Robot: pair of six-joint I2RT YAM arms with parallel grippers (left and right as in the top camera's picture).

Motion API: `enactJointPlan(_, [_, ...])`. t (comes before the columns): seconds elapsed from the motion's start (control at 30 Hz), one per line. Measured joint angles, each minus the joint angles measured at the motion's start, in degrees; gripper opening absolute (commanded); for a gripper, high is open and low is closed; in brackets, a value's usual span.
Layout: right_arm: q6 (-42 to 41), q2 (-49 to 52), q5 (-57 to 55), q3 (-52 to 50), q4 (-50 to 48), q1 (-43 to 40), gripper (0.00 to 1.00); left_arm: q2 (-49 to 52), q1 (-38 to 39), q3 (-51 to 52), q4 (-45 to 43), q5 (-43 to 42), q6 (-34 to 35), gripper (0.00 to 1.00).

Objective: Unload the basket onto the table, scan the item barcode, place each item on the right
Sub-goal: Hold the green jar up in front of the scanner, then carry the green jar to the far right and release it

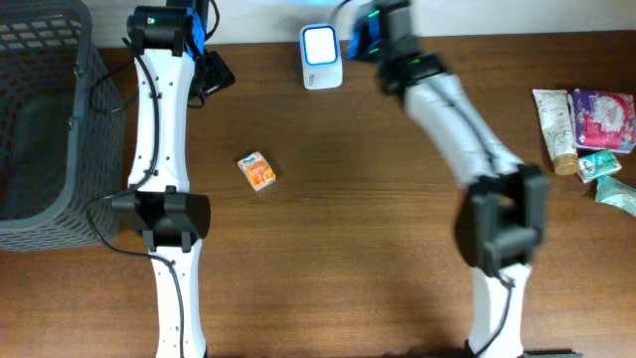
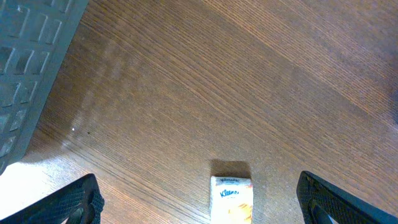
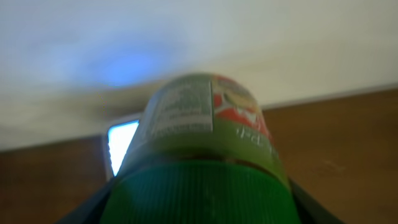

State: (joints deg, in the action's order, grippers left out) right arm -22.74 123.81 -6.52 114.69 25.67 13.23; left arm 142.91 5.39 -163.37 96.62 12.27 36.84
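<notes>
The task's item, a green-capped container (image 3: 199, 124) with a printed label, is off the table and held up by the right gripper (image 3: 199, 208), whose two fingers pinch it at the sides of the cap. In the right wrist view the body of the container points toward the scanner (image 1: 321, 58), which stands at the far edge of the table with its window lit white. The container is close to this window and partly in front of it. I judge that picking up and the scan itself are done and the container is being carried away to the right. A block of small print on the label faces up toward the camera; I cannot see a barcode, so I cannot tell if it faces the window. No picture shows a sign that the code is read. The left gripper (image 2: 202, 202) hangs spread wide above the table, with nothing between its fingers, just over a small tissue packet (image 1: 256, 170). A grey basket (image 1: 40, 119) stands at the left edge.
</notes>
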Motion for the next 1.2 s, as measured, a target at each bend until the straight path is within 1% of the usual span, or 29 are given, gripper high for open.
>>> enactJointPlan(0.07, [-0.87, -6.25, 0.81, 0.61, 10.73, -6.40, 0.50, 0.00, 0.00, 0.00, 0.09, 0.00, -0.02, 0.99])
enactJointPlan(0.1, [-1.07, -8.79, 0.96, 0.90, 18.62, -9.66, 0.49, 0.00, 0.00, 0.00, 0.04, 0.02, -0.02, 0.99])
enactJointPlan(0.17, [-1.31, -11.06, 0.96, 1.16, 31.95, -16.02, 0.50, 0.00, 0.00, 0.00, 0.04, 0.00, -0.02, 0.99])
enactJointPlan(0.23, [-1.25, -10.88, 1.31, 1.16, 40.41, -19.61, 0.54, 0.00, 0.00, 0.00, 0.00, 0.02, -0.02, 0.99])
enactJointPlan(0.27, [-1.25, -10.67, 1.46, 0.31, 46.84, -22.12, 0.54, 0.00, 0.00, 0.00, 0.02, 0.02, -0.04, 0.99])
enactJointPlan(0.33, [-0.96, -10.12, 1.66, -0.81, 50.60, -25.97, 0.54, 0.00, 0.00, 0.00, 0.04, 0.02, -0.02, 0.99])
enactJointPlan(0.43, [-0.61, -9.88, 1.66, -4.96, 50.62, -34.01, 0.57, 0.00, 0.00, 0.00, 0.02, 0.02, -0.02, 0.99])
enactJointPlan(0.5, [-0.50, -9.75, 1.64, -6.58, 48.17, -37.42, 0.57, 0.00, 0.00, 0.00, 0.04, 0.02, -0.02, 0.99])
enactJointPlan(0.57, [-0.55, -9.51, 1.64, -10.23, 45.29, -43.89, 0.60, 0.00, 0.00, 0.00, 0.02, 0.02, -0.02, 0.99])
enactJointPlan(0.73, [-0.57, -9.09, 6.25, -14.12, 38.18, -51.25, 0.63, 0.00, 0.00, 0.00, 0.02, 0.02, -0.02, 0.99])
enactJointPlan(0.8, [-0.59, -8.74, 7.54, -14.34, 37.44, -52.46, 0.68, 0.00, 0.00, 0.00, 0.04, 0.02, -0.02, 0.99])
enactJointPlan(0.97, [-0.59, -4.33, 11.06, -14.84, 35.56, -53.44, 0.68, 0.00, 0.00, 0.00, 0.04, 0.02, -0.02, 0.99])
enactJointPlan(1.03, [-0.63, -3.08, 11.61, -15.08, 35.19, -53.44, 0.80, 0.00, 0.00, 0.00, 0.02, 0.02, -0.02, 0.99])
enactJointPlan(1.07, [-0.63, -2.99, 11.80, -15.17, 34.86, -53.44, 0.82, 0.00, 0.00, 0.00, 0.02, 0.02, -0.02, 0.99])
enactJointPlan(1.2, [-0.57, -2.99, 12.07, -15.13, 34.84, -53.44, 0.82, 0.00, 0.00, 0.00, 0.02, 0.02, -0.02, 0.99])
